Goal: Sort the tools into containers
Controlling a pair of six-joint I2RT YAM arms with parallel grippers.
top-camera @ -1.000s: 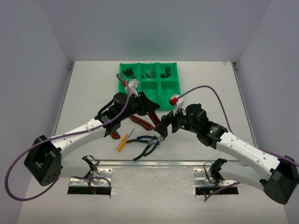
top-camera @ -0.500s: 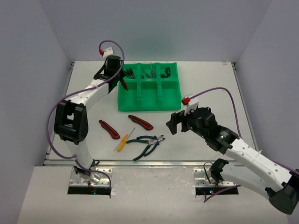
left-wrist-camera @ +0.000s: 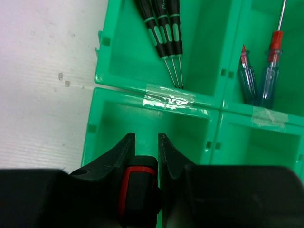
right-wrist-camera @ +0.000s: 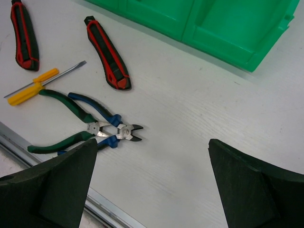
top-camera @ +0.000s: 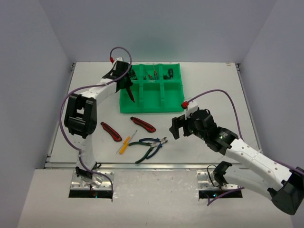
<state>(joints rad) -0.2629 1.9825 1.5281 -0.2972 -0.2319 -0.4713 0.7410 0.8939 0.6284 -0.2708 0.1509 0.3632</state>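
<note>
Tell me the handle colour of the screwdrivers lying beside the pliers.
Yellow; the screwdrivers show best in the right wrist view.

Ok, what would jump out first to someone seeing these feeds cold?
The bright green tray at the far side of the table, with the left gripper clamped on a red-and-black utility knife above its near-left compartment. Then the unsorted tools in front of it: two more knives, two yellow-handled screwdrivers and pliers, near the open right gripper.
</note>
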